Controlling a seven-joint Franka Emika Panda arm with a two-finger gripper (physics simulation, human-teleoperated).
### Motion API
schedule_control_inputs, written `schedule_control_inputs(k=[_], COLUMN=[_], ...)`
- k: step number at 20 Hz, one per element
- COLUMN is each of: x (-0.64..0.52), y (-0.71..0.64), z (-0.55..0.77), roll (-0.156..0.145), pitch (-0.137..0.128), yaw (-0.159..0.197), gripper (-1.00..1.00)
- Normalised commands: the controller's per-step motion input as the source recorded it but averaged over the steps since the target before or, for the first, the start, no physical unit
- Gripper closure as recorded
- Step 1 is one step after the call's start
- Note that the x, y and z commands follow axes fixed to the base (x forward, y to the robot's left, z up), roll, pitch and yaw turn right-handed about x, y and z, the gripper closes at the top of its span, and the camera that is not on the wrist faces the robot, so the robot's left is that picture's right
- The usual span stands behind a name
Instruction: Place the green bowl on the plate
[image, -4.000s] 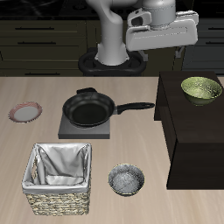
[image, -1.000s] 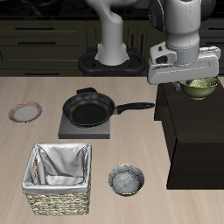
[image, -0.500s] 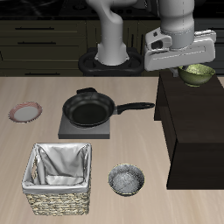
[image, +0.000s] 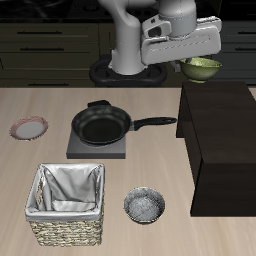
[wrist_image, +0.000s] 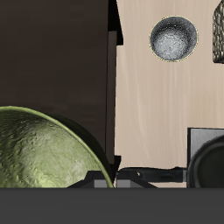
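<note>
One step is in hand: carrying the green bowl (image: 202, 69), which hangs in the air above the back edge of the dark cabinet (image: 222, 140), clear of its top. The gripper (image: 190, 62) has its jaws closed narrow on the bowl's rim, though the fingers themselves are mostly hidden. Judging by the layout, the next move is a long sweep across the counter (image: 150, 160), over the frying pan (image: 105, 125), to the pink-rimmed plate (image: 29, 128) at the far side, then a level descent.
</note>
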Motion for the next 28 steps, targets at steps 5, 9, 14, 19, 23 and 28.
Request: schedule_control_inputs(k=[5,9,14,19,23,28], x=[-0.15,-0.29,-0.30,-0.10,-0.11,-0.21], y=[-0.49,-0.57,-0.48,-0.56,-0.57,-0.47], z=[0.19,0.09,-0.09,0.09,0.15,-0.02], roll=[-0.020,-0.036,-0.009,-0.059,-0.054,-0.022], pitch=[-0.028,-0.023,-0.003,-0.011,-0.040,-0.023], yaw=[0.001,0.010,0.032,-0.033,-0.035,-0.019], gripper=[1.00,1.00,1.00,1.00,1.00,1.00])
